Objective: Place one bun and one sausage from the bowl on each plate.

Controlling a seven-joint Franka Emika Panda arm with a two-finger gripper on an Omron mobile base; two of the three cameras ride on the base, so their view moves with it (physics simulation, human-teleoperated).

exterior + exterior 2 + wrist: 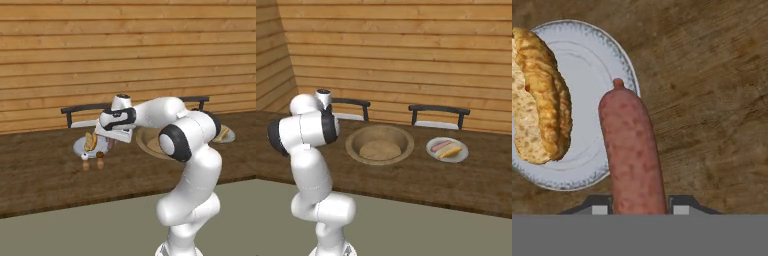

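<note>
Holding a sausage (633, 152) between the jaws above the rim of the left plate (592, 55), beside its bun (539, 97); likely next, shifting over the plate and releasing; bowl (380, 144) empty, other plate (447, 149) already filled, jaw tips visible on both sides of the sausage.

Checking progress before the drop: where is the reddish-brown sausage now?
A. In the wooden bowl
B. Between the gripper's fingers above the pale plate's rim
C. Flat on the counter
B: in the hand view the reddish-brown sausage runs up from between the gripper fingers, over the pale plate's rim.
</note>
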